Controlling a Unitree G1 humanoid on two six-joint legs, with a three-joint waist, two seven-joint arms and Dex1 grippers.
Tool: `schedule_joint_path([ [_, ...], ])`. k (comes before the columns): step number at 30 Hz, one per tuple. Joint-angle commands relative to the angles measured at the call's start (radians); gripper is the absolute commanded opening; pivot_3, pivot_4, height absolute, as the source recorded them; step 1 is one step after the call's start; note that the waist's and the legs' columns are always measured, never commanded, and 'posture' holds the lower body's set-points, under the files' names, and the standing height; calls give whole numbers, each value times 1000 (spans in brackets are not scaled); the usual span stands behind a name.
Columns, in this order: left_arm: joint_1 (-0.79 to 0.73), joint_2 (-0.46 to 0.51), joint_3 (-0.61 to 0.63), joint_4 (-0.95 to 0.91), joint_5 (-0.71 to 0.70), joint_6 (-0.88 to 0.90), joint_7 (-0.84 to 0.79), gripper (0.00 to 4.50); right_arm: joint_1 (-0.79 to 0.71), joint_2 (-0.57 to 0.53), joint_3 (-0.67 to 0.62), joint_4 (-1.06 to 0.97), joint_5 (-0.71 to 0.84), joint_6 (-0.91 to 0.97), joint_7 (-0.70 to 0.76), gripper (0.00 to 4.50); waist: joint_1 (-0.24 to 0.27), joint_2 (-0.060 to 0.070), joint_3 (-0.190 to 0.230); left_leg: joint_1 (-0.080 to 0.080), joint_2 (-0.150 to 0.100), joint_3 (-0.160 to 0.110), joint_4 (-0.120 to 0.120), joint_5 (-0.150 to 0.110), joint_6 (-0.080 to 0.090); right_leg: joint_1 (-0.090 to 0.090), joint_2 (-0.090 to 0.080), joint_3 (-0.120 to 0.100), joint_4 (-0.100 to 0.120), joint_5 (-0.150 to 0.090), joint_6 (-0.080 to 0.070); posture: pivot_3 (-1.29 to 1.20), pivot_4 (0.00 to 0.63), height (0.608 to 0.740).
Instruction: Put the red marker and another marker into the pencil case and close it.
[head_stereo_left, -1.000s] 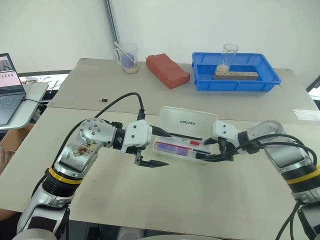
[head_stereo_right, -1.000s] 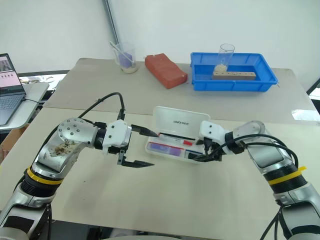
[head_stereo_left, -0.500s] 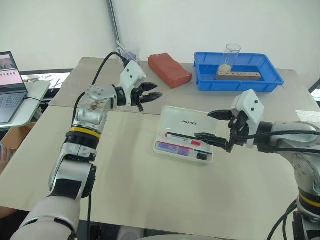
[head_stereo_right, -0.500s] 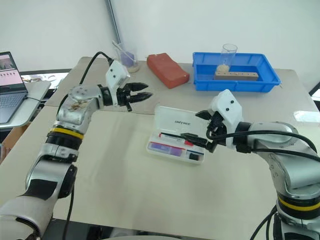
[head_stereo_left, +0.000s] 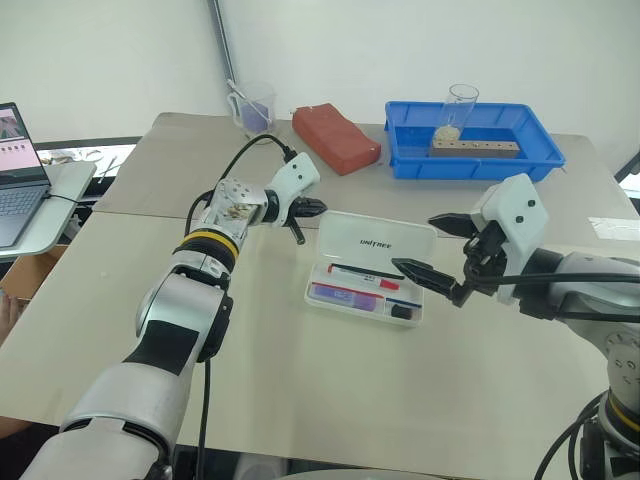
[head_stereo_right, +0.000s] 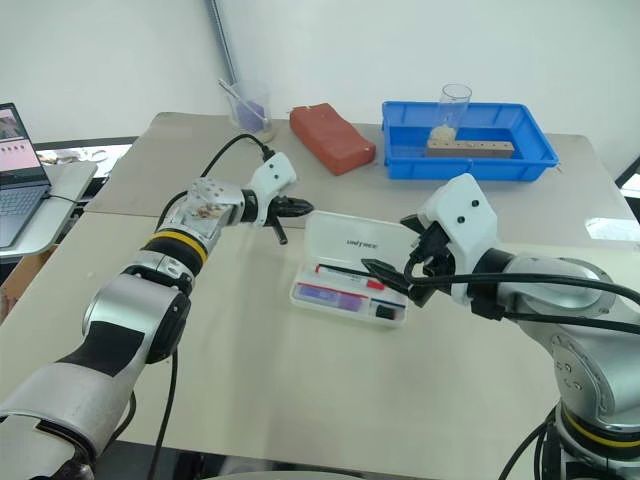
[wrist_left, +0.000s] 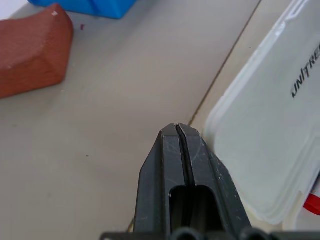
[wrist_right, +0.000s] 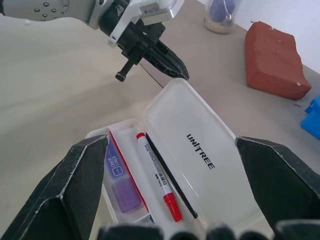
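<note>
The pencil case lies open mid-table, its "UNITREE" lid folded back flat. In its base rest the red marker, a thin black pen beside it, and a flat purple block. My left gripper is shut on nothing, its tip just off the lid's far left corner; the left wrist view shows the closed fingertips beside the lid's edge. My right gripper hovers open above the case's right end, fingers wide apart and holding nothing.
A blue tray with a wooden block and a glass stands at the far right. A red brick and a plastic cup are at the far middle. A laptop sits on a side table at left.
My left gripper swung from the case's front left to the lid's far left corner and shut. My right gripper lifted off the case and drew back, still open.
</note>
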Motion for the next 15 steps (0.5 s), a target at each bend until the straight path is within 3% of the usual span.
schedule_joint_path([
  [1, -47, 2, 24, 6, -1, -6, -67, 47, 9, -8, -51, -30, 24, -2, -25, 4500, 0, 0, 0, 0, 0, 0, 0, 0, 0, 0, 0, 0, 1, 0, 0, 0, 150, 740],
  [11, -3, 36, 24, -89, -15, -17, -332, 47, 18, -56, -50, 21, 44, -61, -5, 4500, -7, 0, 0, 0, 0, 0, 0, 0, 0, -1, 0, 0, 2, 0, -1, 0, 150, 740],
  [15, 62, 49, 17, -226, -42, 11, -448, 47, 19, -86, -37, 58, 45, -98, 22, 4500, -12, 0, 0, 1, 0, -1, 0, 0, 0, 0, 1, 0, 3, -1, -1, 0, 150, 740],
])
